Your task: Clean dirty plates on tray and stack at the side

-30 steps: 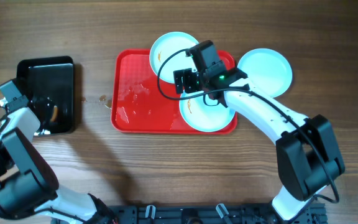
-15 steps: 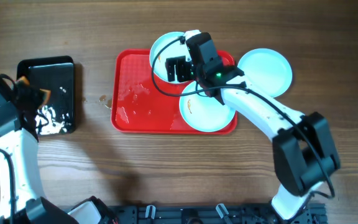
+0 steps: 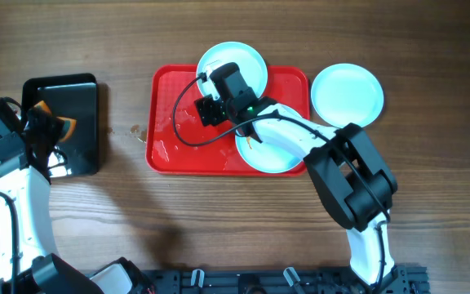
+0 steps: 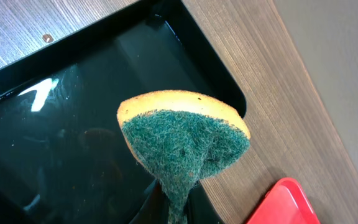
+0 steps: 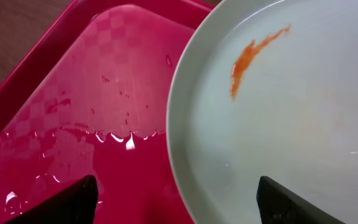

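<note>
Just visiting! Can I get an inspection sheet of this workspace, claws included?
Surface: wooden table, small brown specks left of the red tray.
Job's things: red tray, wet; two smeared plates on it; third plate on the table to its right, looks clean.
Clutter: black tray, far left.
Claws: left claw shut on a sponge over the black tray; right claw open, astride one smeared plate's rim.
Cables: black cable loops over the red tray.
Surroundings: grey floor past the table edge.

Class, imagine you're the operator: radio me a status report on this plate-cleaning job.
Left gripper shut on sponge, over black tray. Right gripper open, astride smeared plate rim on red tray. Third plate off tray, on table. Nothing blocking.
</note>
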Available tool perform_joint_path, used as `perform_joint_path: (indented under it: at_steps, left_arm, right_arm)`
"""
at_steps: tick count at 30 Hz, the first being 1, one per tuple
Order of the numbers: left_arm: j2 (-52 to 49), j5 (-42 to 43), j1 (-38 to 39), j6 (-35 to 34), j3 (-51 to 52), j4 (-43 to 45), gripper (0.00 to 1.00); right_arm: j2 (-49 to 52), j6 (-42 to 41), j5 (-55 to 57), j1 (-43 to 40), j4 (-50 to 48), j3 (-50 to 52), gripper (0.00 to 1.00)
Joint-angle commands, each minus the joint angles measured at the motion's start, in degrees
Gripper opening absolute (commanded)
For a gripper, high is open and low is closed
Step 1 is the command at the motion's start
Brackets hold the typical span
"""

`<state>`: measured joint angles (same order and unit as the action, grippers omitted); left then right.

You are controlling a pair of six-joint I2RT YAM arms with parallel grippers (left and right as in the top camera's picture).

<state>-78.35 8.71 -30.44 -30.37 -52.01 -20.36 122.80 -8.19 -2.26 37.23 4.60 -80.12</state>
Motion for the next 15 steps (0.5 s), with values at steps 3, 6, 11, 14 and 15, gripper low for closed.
perform_joint_path:
  at_steps: [3, 6, 11, 14, 15]
  left_arm:
    - [-0.22, 1.79, 0.52, -0.55, -0.07, -1.07, 0.04]
    - [-0.2, 2.01, 1.55, -0.55, -0.07, -1.18, 0.04]
    - [-0.2, 1.99, 3.17, -0.52, -0.07, -1.2, 0.04]
    - [-0.22, 1.99, 3.72, -0.52, -0.07, -1.42, 0.04]
    - [-0.22, 1.99, 3.72, -0.52, -0.07, -1.84, 0.04]
  right_arm:
    - [2.27, 2.19, 0.11, 1.18, 0.68, -1.79, 0.83]
    - [3.39, 1.55, -2.21, 1.36, 1.86, -1.79, 0.83]
    - [3.65, 0.55, -5.35, 3.13, 6.19, -1.79, 0.75]
    - [3.65, 0.68, -6.78, 5.77, 7.5, -1.79, 0.76]
    - [3.63, 0.66, -6.8, 6.8, 7.78, -1.81, 0.77]
